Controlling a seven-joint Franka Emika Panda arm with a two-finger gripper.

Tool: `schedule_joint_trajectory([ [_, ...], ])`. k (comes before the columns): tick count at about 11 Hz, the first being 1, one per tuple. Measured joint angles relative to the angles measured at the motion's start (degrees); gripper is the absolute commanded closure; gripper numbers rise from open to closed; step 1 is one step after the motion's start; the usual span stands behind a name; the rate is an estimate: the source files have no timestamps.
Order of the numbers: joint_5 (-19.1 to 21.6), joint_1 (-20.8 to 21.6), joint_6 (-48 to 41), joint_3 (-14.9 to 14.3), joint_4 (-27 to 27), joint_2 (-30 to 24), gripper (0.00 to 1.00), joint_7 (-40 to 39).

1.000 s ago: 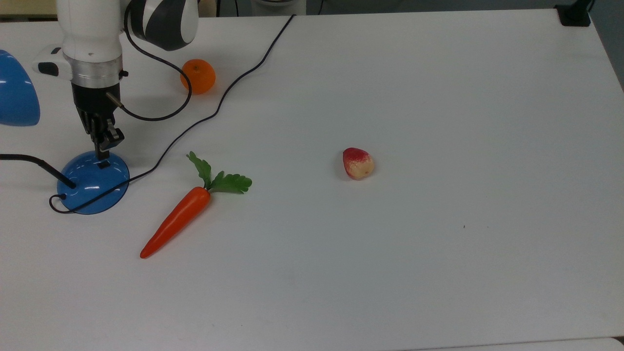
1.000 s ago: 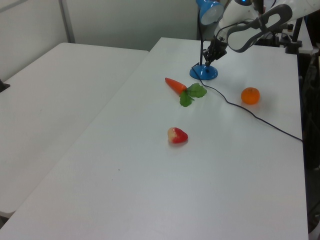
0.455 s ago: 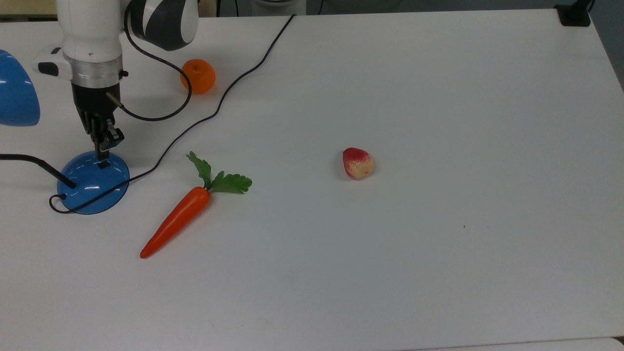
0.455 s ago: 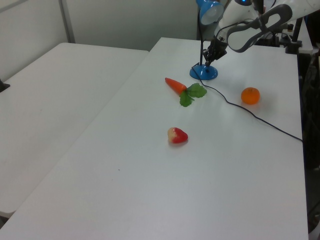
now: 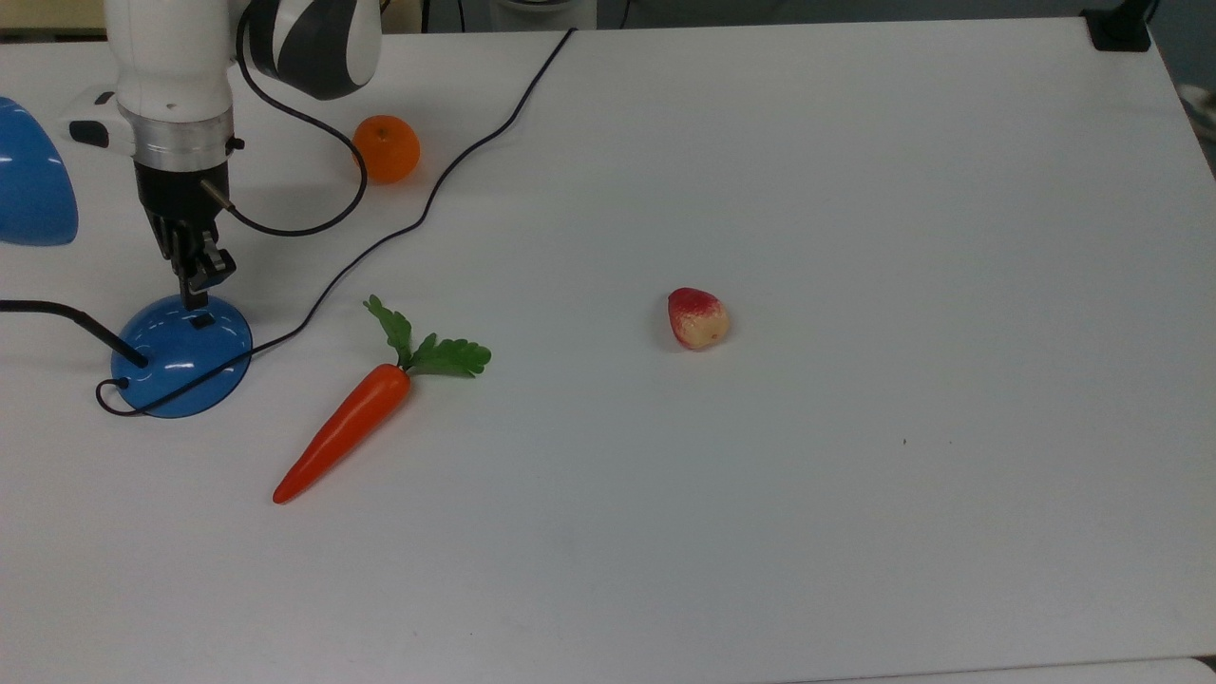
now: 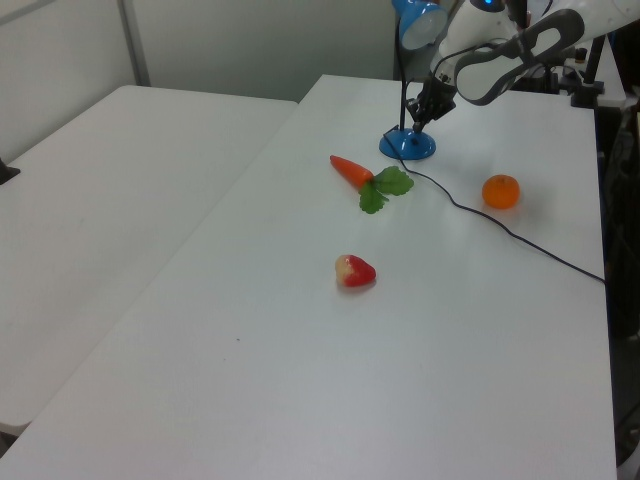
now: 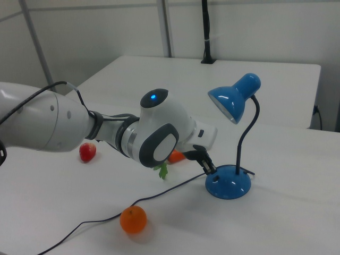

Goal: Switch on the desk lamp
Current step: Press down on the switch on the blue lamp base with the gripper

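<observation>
Bench nearest the top view's camera is bare white; further in lie a carrot with green leaves and a red-and-cream strawberry, well apart from each other. Beyond the carrot, toward the top view's left, sits the desk lamp — its round blue base on the bench, its black neck rising out of the dome, and its blue shade held high above in the right view. A small black switch shows on the far side of the dome. The lamp's black cord loops out from the base and trails across the bench past an orange near the far edge.

The gripper points down at a slant just above the switch, its fingers drawn narrow and holding nothing. Whether the tip touches the dome cannot be told; in the right view it hangs just beside the base's upper edge. The shade shows no glow that can be made out.

The step in hand looks like the press itself — tip lined up, contact close. The next move likely calls for a short, straight push down onto the switch, kept centred so the tip does not slide off the glossy dome or shove the light base along the bench.
</observation>
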Motion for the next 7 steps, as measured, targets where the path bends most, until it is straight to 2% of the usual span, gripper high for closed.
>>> schedule_joint_trajectory([
  [7,0.0,-0.05,3.0,-0.75,0.01,2.17,1.0,0.08],
])
